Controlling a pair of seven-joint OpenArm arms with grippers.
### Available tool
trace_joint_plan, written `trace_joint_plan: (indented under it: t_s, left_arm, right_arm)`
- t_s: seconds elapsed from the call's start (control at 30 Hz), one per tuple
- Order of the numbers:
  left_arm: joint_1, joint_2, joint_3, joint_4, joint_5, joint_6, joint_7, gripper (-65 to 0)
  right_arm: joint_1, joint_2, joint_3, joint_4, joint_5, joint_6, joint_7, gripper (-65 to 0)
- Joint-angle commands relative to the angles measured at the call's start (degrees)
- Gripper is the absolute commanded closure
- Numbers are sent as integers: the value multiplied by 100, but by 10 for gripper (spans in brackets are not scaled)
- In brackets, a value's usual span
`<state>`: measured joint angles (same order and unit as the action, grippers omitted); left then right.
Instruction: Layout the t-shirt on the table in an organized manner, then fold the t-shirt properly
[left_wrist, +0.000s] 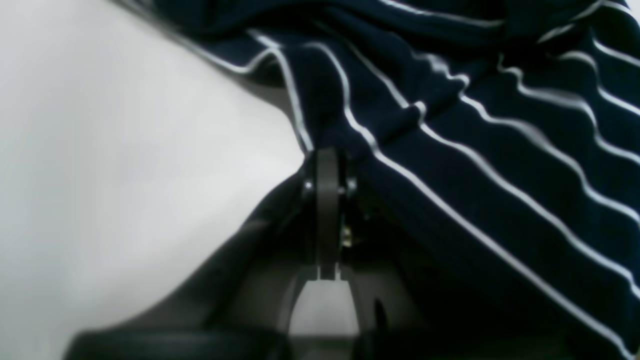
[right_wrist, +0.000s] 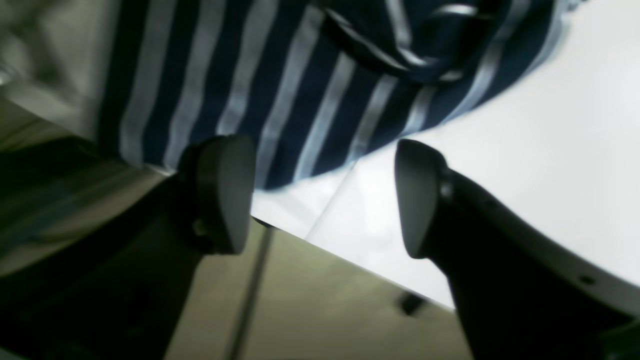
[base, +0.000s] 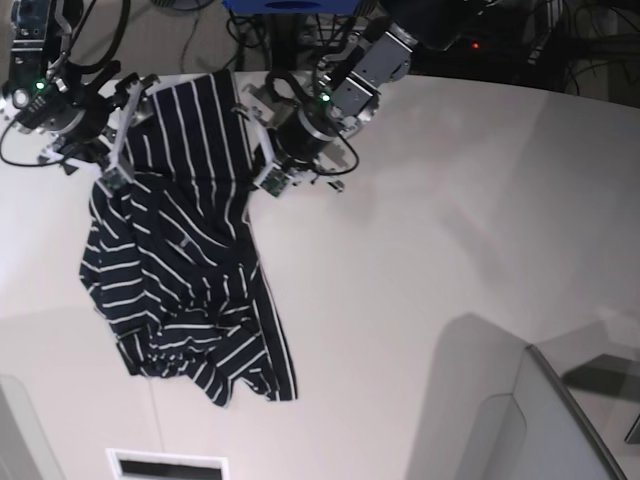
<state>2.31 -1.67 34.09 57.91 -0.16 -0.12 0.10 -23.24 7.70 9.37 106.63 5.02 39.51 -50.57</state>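
The t-shirt (base: 185, 270), dark navy with thin white stripes, lies rumpled on the left part of the table (base: 430, 250), its upper part stretched toward the far edge. My left gripper (left_wrist: 327, 154) is shut on a fold of the t-shirt (left_wrist: 450, 165); in the base view the left gripper (base: 262, 150) sits at the shirt's right upper edge. My right gripper (right_wrist: 322, 195) is open, its fingers (right_wrist: 225, 195) spread just short of the striped hem (right_wrist: 280, 110), with nothing between them. In the base view the right gripper (base: 115, 145) is at the shirt's left upper corner.
The table's edge (right_wrist: 350, 260) runs right under the right gripper, with floor (right_wrist: 310, 310) below. Cables and dark equipment (base: 480, 40) crowd the far side. A grey angular object (base: 520, 410) stands at the lower right, and a slot (base: 165, 465) at the near edge.
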Motion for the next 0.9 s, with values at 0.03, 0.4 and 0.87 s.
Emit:
trace_joint_plan:
  t_s: [0.03, 0.4, 0.87]
  left_arm:
    - [108, -242, -46, -116, 100, 482, 970, 0]
    - [152, -329, -37, -116, 100, 641, 970, 0]
    - [292, -338, -37, -107, 91, 641, 970, 0]
  right_arm:
    - [149, 122, -493, 84, -313, -17, 402, -356]
    - [694, -450, -1943, -1067, -3187, -1133, 1659, -351]
    - [1230, -652, -1926, -2386, -3618, -2100, 2424, -348]
